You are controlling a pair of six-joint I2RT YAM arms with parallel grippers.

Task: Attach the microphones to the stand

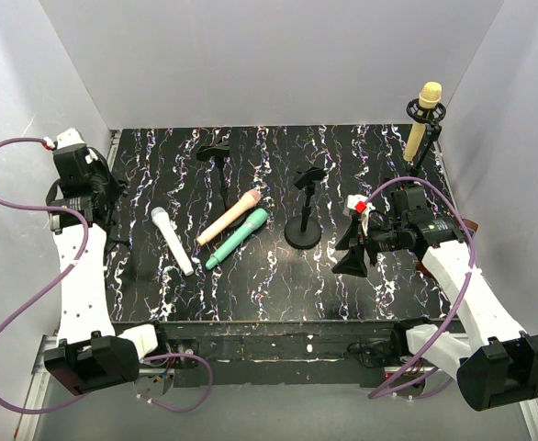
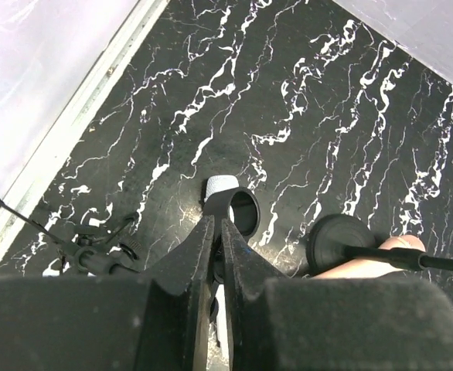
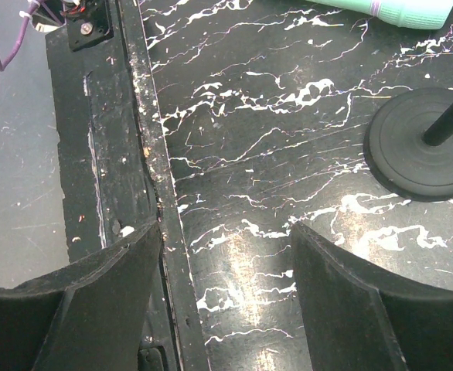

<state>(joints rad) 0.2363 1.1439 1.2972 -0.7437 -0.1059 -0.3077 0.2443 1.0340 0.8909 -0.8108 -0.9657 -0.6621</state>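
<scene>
The white microphone (image 1: 173, 241), the peach-pink one (image 1: 229, 217) and the teal-green one (image 1: 238, 237) lie flat on the black marbled table. The yellow-tan microphone (image 1: 425, 115) sits upright in the clip of the back-right stand (image 1: 414, 152). An empty stand (image 1: 304, 230) is at mid-table, another (image 1: 216, 152) further back. My left gripper (image 1: 106, 204) (image 2: 217, 224) is at the far left, its jaws pinched on a black ring clip (image 2: 242, 210), with the white microphone's head (image 2: 220, 185) just beyond. My right gripper (image 1: 352, 262) (image 3: 226, 255) hangs open and holds nothing, over the table's near edge.
Grey walls close in the table on the left, back and right. A round stand base (image 2: 338, 239) (image 3: 420, 147) stands near each gripper. The teal-green microphone's end (image 3: 396, 9) lies beyond the right gripper. A raised black rim (image 3: 161, 193) runs along the near edge.
</scene>
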